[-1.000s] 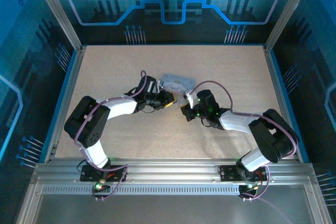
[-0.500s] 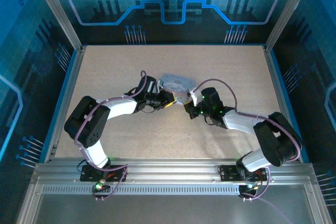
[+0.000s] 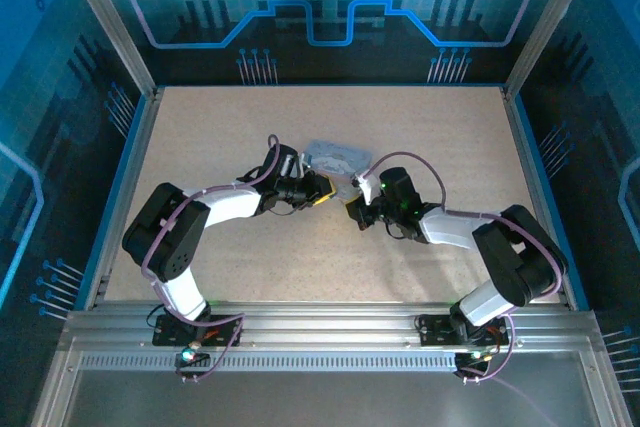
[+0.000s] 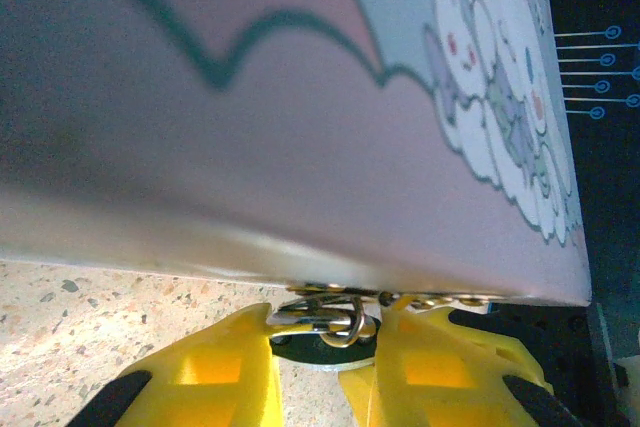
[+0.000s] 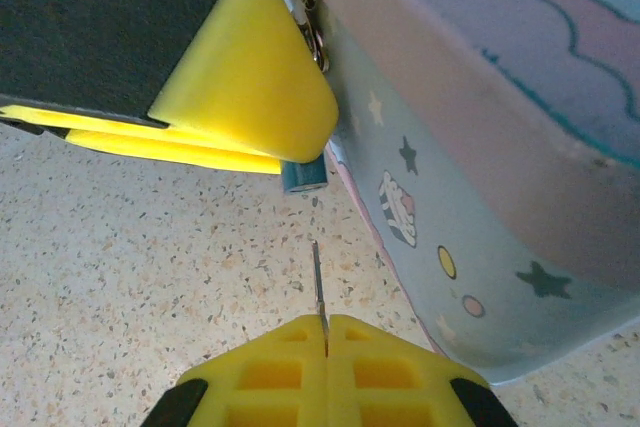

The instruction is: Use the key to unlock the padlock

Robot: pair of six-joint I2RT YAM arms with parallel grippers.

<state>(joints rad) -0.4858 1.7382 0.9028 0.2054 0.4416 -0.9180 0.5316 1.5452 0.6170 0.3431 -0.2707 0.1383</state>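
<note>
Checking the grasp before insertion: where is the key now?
Right wrist view: the key sticks out from the shut right gripper, pointing at the padlock just ahead, beside the tin.

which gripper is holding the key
The right gripper, shut on the thin metal key sticking out ahead of it; the left gripper instead clamps the padlock at the edge of the tin.
</note>
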